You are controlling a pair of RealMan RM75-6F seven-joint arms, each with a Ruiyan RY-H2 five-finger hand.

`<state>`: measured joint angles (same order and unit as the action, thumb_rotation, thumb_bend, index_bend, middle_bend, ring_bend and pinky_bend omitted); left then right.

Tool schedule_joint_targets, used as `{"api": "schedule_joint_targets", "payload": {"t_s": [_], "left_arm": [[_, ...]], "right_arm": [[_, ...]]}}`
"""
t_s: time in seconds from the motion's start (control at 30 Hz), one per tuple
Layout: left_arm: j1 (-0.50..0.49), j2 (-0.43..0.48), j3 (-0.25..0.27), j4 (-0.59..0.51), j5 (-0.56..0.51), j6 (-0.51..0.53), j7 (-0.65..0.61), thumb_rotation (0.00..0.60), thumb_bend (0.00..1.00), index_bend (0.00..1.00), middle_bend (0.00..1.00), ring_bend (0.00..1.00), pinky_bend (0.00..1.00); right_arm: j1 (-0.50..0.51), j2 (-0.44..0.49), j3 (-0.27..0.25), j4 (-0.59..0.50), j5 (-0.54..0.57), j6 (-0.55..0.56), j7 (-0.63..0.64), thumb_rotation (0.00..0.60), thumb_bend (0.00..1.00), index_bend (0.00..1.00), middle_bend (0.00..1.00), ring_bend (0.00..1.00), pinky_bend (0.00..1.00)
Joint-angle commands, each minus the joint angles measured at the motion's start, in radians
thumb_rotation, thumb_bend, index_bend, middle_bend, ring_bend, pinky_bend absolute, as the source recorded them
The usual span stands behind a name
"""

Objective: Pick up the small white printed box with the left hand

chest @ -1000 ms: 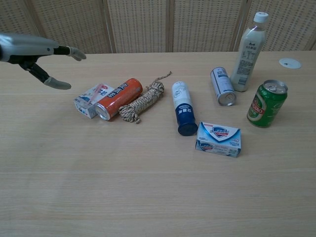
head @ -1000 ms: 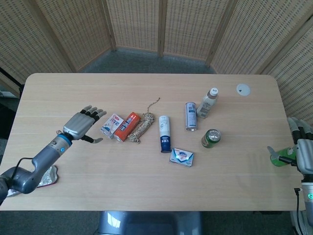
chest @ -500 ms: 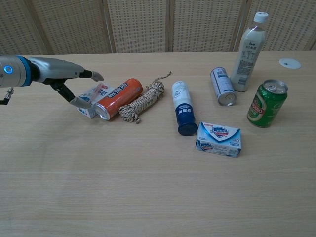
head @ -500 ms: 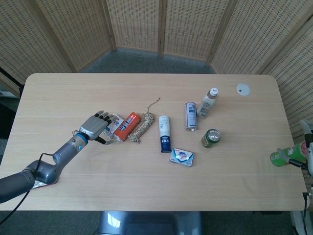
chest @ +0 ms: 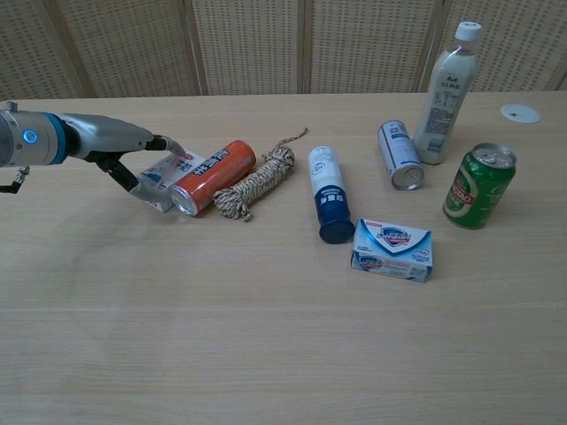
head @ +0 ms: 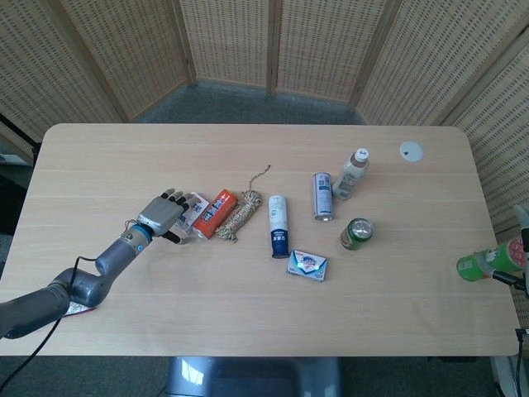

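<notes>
Chest view: the left robot hand (chest: 133, 164) is at the small white printed box (chest: 168, 177), fingers over its top and thumb under its near left end, touching it on the worktop (chest: 266, 336); whether the grip has closed, I cannot tell. The box lies just left of the orange can (chest: 213, 175), touching it. The right robot hand (head: 517, 256), far right of the can at the worktop's edge, holds a green bottle (head: 483, 265).
</notes>
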<state>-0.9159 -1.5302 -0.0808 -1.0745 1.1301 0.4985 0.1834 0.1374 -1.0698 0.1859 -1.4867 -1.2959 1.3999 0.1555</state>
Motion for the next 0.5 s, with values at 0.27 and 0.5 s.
{"api": "schedule_joint_targets", "payload": {"t_s": [0.27,0.5], "left_arm": [[0.033,0.11,0.062,-0.121,-0.034,0.018,0.061,0.27,0.28,0.0,0.02,0.0,0.0],[0.076,0.185,0.098,-0.215,-0.042,0.075,0.078,0.261,0.27,0.0,0.02,0.0,0.0]], "right_arm": [[0.002,0.002,0.005,-0.01,-0.014,0.004,0.005,0.296,0.25,0.0,0.02,0.0,0.0],[0.004,0.0,0.007,-0.011,-0.02,0.003,0.012,0.296,0.25,0.0,0.02,0.0,0.0]]}}
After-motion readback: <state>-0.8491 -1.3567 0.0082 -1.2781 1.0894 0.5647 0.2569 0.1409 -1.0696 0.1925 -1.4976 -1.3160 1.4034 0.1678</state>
